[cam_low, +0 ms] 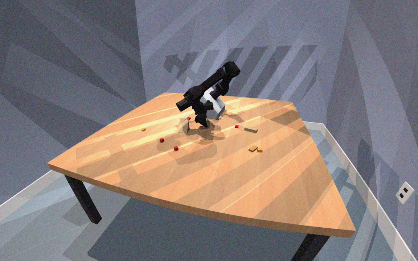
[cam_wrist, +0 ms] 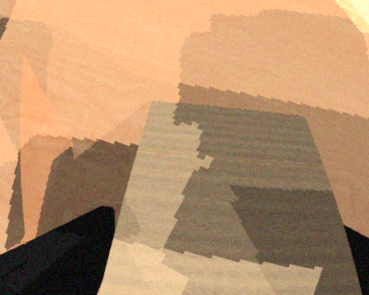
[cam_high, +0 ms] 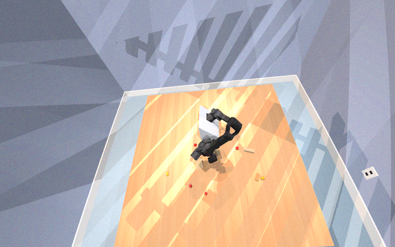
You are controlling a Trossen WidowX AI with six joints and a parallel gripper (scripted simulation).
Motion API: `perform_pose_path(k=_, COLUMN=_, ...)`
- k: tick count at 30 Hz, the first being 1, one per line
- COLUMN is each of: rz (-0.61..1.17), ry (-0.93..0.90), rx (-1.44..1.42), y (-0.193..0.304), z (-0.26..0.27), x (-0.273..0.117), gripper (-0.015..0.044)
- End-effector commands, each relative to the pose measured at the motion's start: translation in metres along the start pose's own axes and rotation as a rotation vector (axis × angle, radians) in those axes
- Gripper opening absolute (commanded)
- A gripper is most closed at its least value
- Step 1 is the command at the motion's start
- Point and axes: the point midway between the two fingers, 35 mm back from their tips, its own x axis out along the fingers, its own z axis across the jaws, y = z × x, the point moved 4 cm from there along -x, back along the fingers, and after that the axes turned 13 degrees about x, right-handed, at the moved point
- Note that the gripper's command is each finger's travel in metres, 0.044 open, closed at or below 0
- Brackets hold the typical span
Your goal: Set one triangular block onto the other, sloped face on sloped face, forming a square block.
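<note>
Apparently partly apart, tool [cam_high: 212, 157] [cam_low: 205, 125] [cam_wrist: 224, 231] fingers straddle a triangular block [cam_wrist: 234, 164], whether clamped I cannot tell.

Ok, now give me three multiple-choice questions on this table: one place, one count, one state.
1. What lies right beside a yellow block?
A a white box
B a flat tan piece
C a wall outlet

2. How many red cubes are there?
A two
B three
C four

3. The two triangular blocks are:
A apart
B joined as a square block
C on the floor

1 B: top and exterior views show them side by side.
2 C: the top view shows four.
3 A: one is between the fingertips; the other stands separately.
</note>
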Motion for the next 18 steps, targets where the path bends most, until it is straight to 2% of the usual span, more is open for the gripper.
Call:
perform_pose_path(k=1, rz=-0.001, ry=0.003, rx=0.000, y=-0.0007, z=-0.0001, x=0.0008, gripper=0.0230)
perform_pose_path(k=8, rz=-0.001, ry=0.003, rx=0.000, y=-0.0007, z=-0.0001, x=0.0008, gripper=0.0183)
perform_pose_path(k=15, rz=0.000, ry=0.000, rx=-0.001, y=-0.0016, z=0.0006, x=-0.0020, gripper=0.0000)
perform_pose_path(k=18, rz=0.014, ry=0.004, rx=0.001, y=-0.0027, z=0.0009, x=-0.0019, gripper=0.0000)
